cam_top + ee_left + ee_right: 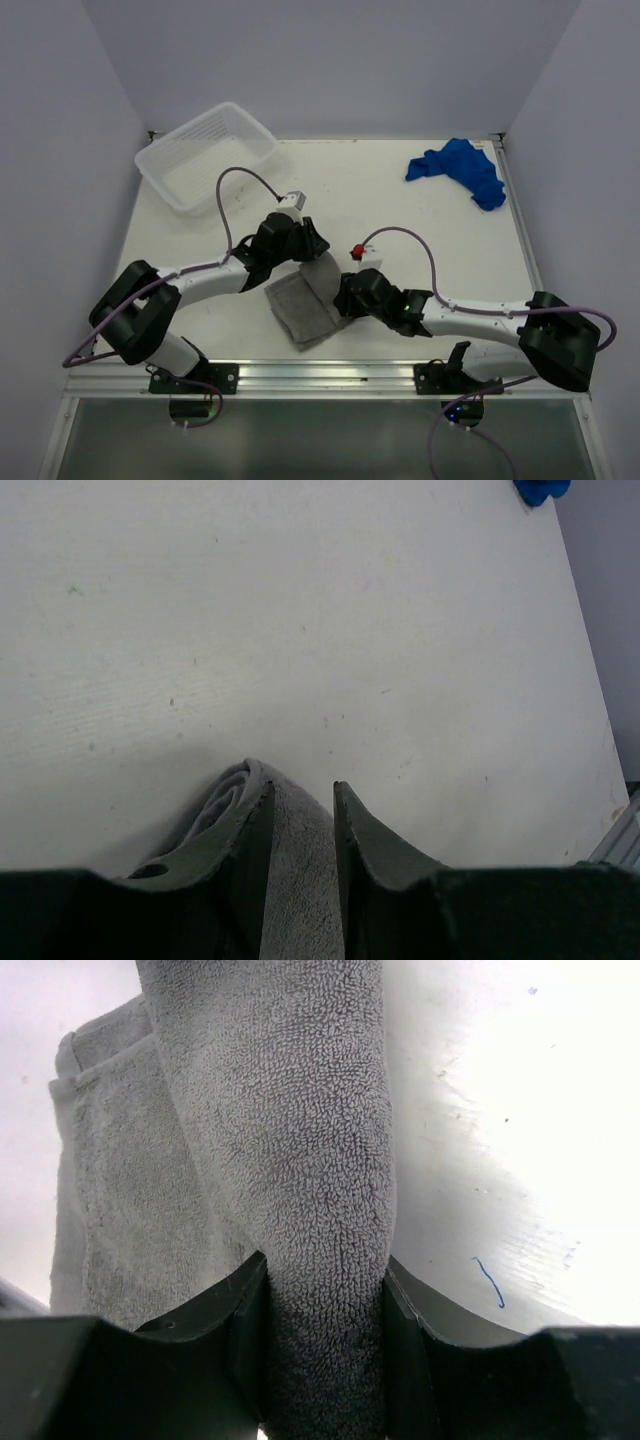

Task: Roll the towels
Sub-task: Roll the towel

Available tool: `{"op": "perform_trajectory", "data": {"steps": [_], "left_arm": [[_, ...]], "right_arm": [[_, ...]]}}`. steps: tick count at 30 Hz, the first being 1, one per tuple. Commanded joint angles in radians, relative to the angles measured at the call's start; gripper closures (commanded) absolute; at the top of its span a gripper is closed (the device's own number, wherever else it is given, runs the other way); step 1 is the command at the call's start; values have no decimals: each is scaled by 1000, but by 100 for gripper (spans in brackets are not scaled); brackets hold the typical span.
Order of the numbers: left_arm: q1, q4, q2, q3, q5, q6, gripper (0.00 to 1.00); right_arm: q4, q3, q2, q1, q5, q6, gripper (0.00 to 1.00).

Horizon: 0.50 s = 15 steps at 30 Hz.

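The grey towel [303, 308] lies at the table's middle near the front, its far edge turned up into a roll. My left gripper [306, 252] is at the roll's far-left end, part open above the grey cloth [298, 865], not holding it. My right gripper [346, 292] is at the roll's right end. Its jaws [325, 1268] press both sides of the thick grey roll [285, 1110]. The blue towel [460, 170] lies crumpled at the back right, away from both grippers. Only its corner [540, 490] shows in the left wrist view.
A translucent white ribbed basket [205, 155] stands at the back left corner. White walls close the table on three sides. The metal rail [330, 375] with the arm bases runs along the front edge.
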Motion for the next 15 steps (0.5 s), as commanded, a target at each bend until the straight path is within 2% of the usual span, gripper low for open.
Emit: {"op": "perform_trajectory", "data": {"steps": [1, 4, 8, 11, 15], "left_arm": [[14, -112, -93, 97, -64, 63, 66], [13, -120, -120, 114, -48, 60, 65], [11, -91, -134, 85, 3, 37, 65], [2, -56, -136, 36, 31, 12, 65], [-35, -14, -133, -51, 32, -19, 65]], "right_arm": [[-134, 76, 24, 118, 365, -47, 60], [-229, 159, 104, 221, 541, -55, 60], [-409, 319, 237, 324, 678, -6, 57], [-511, 406, 346, 366, 717, 54, 52], [-563, 461, 426, 407, 741, 94, 49]]}}
